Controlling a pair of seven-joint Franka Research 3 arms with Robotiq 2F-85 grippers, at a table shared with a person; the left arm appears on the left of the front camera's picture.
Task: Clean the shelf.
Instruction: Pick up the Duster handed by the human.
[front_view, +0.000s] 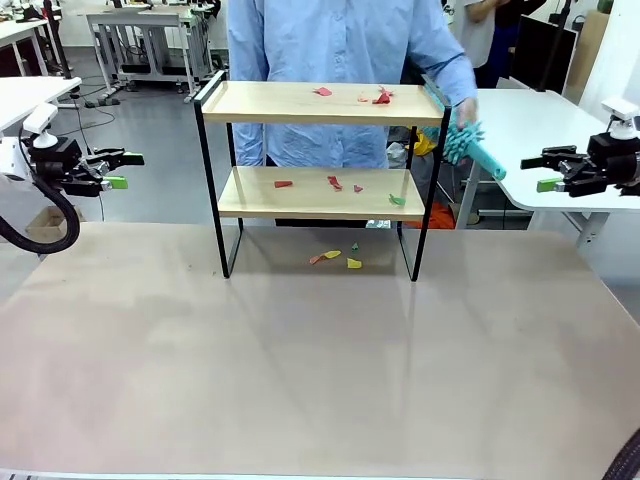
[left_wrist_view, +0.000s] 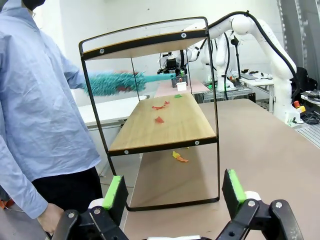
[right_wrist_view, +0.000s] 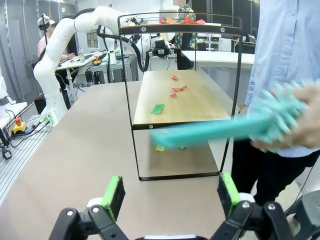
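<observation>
The shelf (front_view: 320, 193), two light wooden boards in a thin black frame, stands at the far middle of the table. Red scraps (front_view: 381, 97) lie on its top board; red and green scraps (front_view: 334, 182) lie on the lower board, and yellow and orange scraps (front_view: 333, 257) on the table beneath. A person in a light blue shirt stands behind it, holding a teal duster (front_view: 472, 148) at the shelf's right end. My left gripper (front_view: 118, 170) hangs open at the far left, my right gripper (front_view: 546, 172) open at the far right, both empty and away from the shelf (left_wrist_view: 165, 122) (right_wrist_view: 177, 102).
The brown table (front_view: 320, 350) stretches bare in front of the shelf. White tables (front_view: 540, 130) stand beyond on the right and at far left. In the right wrist view the duster (right_wrist_view: 225, 130) crosses in front of the shelf's near end.
</observation>
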